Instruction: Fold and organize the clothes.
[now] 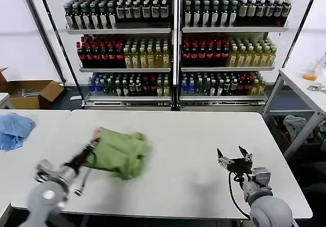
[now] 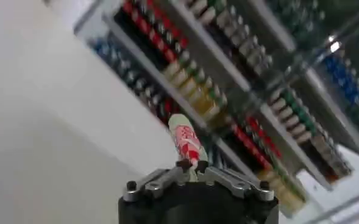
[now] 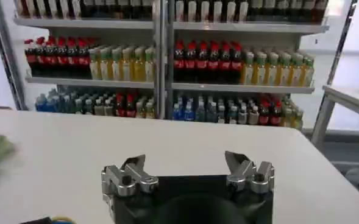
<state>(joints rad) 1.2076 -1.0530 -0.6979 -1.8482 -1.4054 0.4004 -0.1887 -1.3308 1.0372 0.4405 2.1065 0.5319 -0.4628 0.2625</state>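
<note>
**Left gripper pinches the green shirt; right gripper waits, spread wide**

Here the light green polo shirt (image 1: 121, 151) hangs from the left gripper above the white table (image 1: 178, 135), left of its middle. The left gripper (image 1: 91, 148) is at the shirt's left edge, its fingers pinched together on a fold of the fabric; in the left wrist view a strip of cloth with red-and-white print (image 2: 187, 141) stands up from between the closed fingers. The right gripper (image 1: 234, 155) hovers over bare tabletop well to the right, its fingers (image 3: 133, 165) wide apart and holding nothing. A light blue cloth (image 1: 14, 129) rests on the neighbouring table at far left.
</note>
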